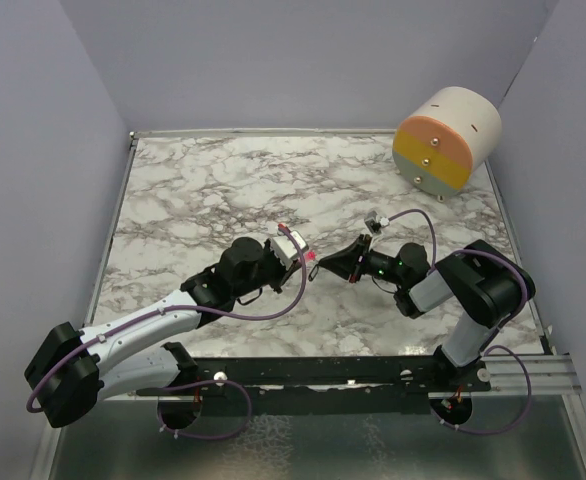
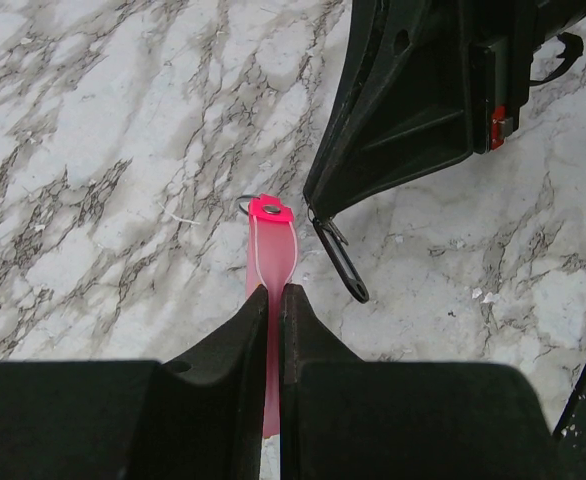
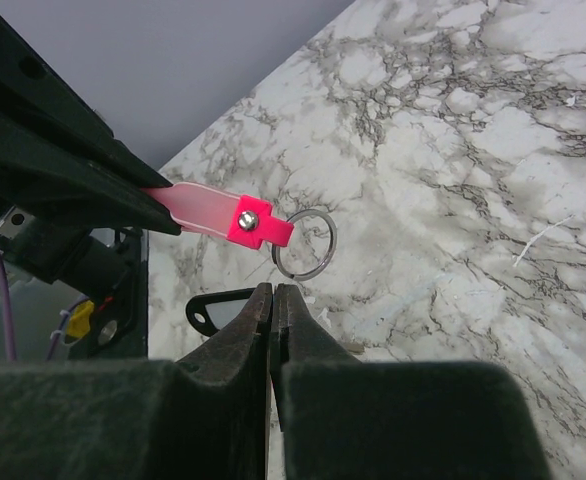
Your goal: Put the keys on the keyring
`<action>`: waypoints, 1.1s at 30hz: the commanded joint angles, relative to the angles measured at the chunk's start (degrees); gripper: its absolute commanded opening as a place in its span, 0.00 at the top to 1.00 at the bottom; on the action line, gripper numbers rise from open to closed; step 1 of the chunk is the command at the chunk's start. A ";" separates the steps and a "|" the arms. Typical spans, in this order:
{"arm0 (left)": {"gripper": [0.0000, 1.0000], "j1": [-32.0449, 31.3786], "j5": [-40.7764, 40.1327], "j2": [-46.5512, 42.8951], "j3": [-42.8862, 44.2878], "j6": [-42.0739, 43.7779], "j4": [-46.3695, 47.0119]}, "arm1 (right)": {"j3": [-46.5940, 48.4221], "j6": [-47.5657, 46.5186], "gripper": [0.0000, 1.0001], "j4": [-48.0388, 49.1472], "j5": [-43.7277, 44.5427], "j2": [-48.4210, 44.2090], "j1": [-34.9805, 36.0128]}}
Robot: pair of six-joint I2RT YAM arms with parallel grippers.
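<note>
My left gripper [image 2: 275,292] is shut on the keyring [image 2: 273,240], a pink strip that sticks out forward from its jaws above the table. The strip's thin metal ring [image 3: 305,243] hangs free at the far end. My right gripper [image 3: 273,290] is shut on the key [image 3: 213,308], whose black head pokes out to the left of the fingertips. In the left wrist view the key [image 2: 339,260] slants down from the tip of the right gripper, just right of the strip's end and apart from it. The ring sits just above the right fingertips. In the top view both grippers meet tip to tip at mid-table around the keyring [image 1: 311,258].
A cream cylinder with an orange and yellow face [image 1: 448,140] lies at the back right corner. The marble table [image 1: 223,190] is walled on three sides. A black rail [image 1: 373,370] runs along the near edge by the arm bases.
</note>
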 commanded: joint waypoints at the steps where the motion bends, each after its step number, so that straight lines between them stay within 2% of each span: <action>1: 1.00 -0.31 1.17 -0.75 -0.44 0.74 2.37 | -0.12 0.95 0.99 18.03 -2.20 -1.04 -0.51; 33: 1.00 -0.38 4.26 -1.29 -0.47 0.97 1.55 | 1.94 0.84 0.99 12.26 -0.18 -2.64 -1.17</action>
